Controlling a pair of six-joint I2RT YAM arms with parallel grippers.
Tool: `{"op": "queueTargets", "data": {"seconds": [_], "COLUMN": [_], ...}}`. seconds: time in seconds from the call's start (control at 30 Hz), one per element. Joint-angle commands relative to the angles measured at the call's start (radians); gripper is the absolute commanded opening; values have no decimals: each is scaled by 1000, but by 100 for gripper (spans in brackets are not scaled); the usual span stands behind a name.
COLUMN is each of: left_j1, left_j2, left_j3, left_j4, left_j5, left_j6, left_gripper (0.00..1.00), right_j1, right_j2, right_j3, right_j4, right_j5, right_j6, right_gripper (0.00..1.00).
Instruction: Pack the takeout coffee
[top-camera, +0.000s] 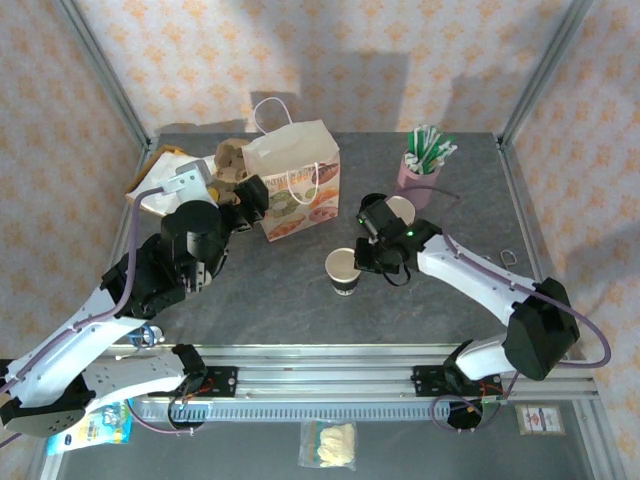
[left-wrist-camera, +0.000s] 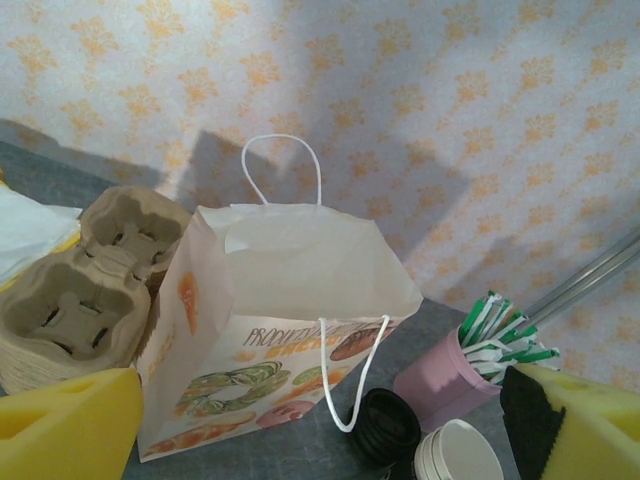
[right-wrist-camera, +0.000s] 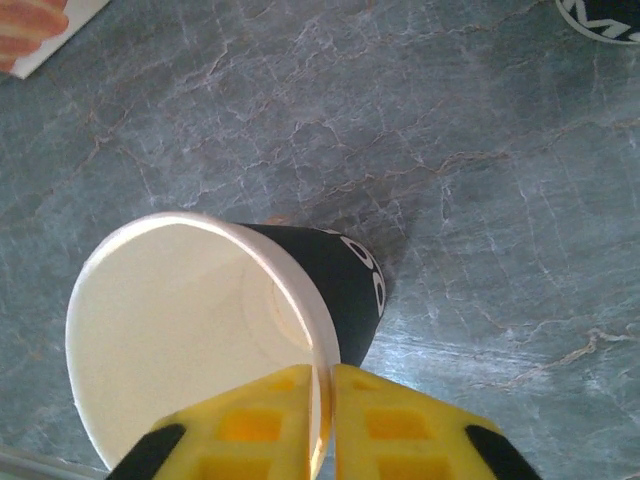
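One paper cup (right-wrist-camera: 190, 330), your right claw (right-wrist-camera: 327, 420) pinching its rim at 3 o'clock, your left claw (left-wrist-camera: 320, 440) gaping wide.

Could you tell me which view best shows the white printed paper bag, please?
The left wrist view: the white printed paper bag stands centred, open mouth and both handles visible. The top external view shows it smaller, from above; the right wrist view, perhaps one corner.
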Motion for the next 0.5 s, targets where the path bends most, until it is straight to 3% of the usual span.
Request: {"op": "queueTargets", "data": {"seconds": [0.0,0.1,0.27,0.47], "left_j1": [13,17,23,36], "left_j2": [-19,-19,-10,10], "left_j3": [-11,-11,25,63], "left_j4": [-20,-20,-45,-55], "left_j5": [8,12,0,-28], "left_j6": [-6,-4,-2,23], "left_gripper": [93,93,94,94], "right_j1": [4,5,1,-9], "right_j2": [-9,-17,4,164], "right_j3": [13,48,224,420], "right_j4": [-24,-59,-124,-91], "right_j5": [65,103,152,217], "right_j6": [-4,-12,-23,-29], "right_gripper": [23,36,48,61]}}
